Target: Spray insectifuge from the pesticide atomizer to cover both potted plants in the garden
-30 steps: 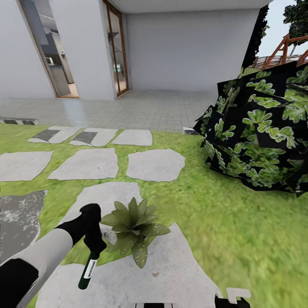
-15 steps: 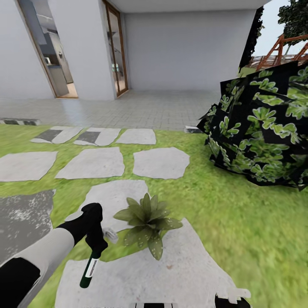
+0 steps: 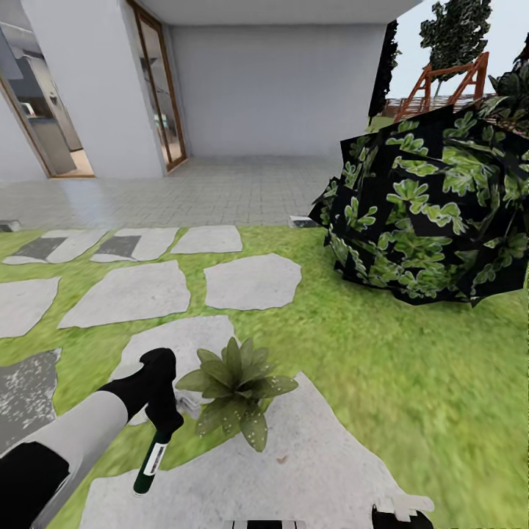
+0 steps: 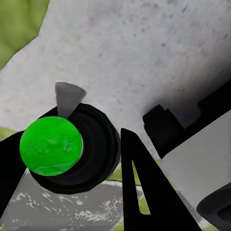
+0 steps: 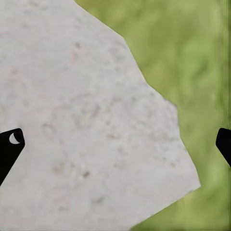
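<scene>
One low rosette of broad pointed green leaves point(image 3: 234, 389), a potted plant with no pot showing, sits on a pale grey stepping stone point(image 3: 294, 470) in the near part of the lawn point(image 3: 397, 382). Just to its left the left arm reaches forward from the near left corner, white forearm ending in a black wrist, and its left gripper point(image 3: 158, 411) points down with the fingers closed around the dark green atomizer bottle with a white label point(image 3: 150, 463), which hangs upright below the hand over the stone. In the left wrist view the atomizer shows end-on as a bright green round cap inside a black ring point(image 4: 52, 146), with a black finger point(image 4: 139, 187) beside it.

The right gripper point(image 5: 115, 144) hangs over the stone's edge where grey meets grass; its two black fingertips point(image 5: 9, 144) stand far apart with nothing between them. In the head view a small part of it shows, cut off by the near edge.

Farther right stands a big dark broad-leaved shrub point(image 3: 426, 213), cut off by the right edge. More stepping stones point(image 3: 250, 283) lead toward the tiled terrace point(image 3: 220, 191) and white house wall point(image 3: 279, 81).
</scene>
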You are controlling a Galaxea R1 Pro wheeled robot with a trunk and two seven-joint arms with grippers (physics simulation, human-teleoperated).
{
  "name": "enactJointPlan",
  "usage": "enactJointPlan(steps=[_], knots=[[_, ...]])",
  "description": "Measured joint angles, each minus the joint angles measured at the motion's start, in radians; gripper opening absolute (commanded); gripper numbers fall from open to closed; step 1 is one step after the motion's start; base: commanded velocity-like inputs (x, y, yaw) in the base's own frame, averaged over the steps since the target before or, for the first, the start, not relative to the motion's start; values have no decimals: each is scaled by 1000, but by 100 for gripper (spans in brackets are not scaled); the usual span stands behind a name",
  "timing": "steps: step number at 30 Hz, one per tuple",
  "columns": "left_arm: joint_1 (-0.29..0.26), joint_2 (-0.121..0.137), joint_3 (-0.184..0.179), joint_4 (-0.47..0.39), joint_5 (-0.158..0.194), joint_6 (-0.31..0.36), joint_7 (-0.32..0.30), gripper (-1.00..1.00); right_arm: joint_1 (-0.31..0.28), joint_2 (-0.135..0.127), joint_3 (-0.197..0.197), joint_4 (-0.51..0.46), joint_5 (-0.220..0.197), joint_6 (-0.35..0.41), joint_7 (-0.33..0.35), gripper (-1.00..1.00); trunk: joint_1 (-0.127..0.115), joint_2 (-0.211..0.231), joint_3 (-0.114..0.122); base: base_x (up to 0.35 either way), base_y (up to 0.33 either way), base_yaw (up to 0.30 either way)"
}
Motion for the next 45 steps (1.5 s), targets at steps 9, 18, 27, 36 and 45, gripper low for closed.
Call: enactJointPlan(steps=[9, 18, 27, 36, 45], knots=[[-85, -51, -1, 9, -12, -4, -38, -100, 0, 0, 0, 0, 0, 0, 0, 100, 0, 0, 0, 0, 0, -8], [-90, -47, -3, 12, -170, -10, -191, -100, 0, 0, 0, 0, 0, 0, -1, 100, 0, 0, 0, 0, 2, -5], [-87, -40, -1, 17, -186, -9, -188, -100, 0, -1, 0, 0, 0, 1, 0, 100, 0, 0, 0, -38, 239, -210], [-84, -45, 2, 16, -204, -6, -184, -100, 0, -5, 2, 2, 3, 0, 3, 100, 0, 0, 0, -108, 154, -9], [-71, -43, 3, 17, -205, -7, -183, -100, 0, -11, 0, 0, 0, 0, 0, 100, 0, 0, 0, 28, -6, -90]])
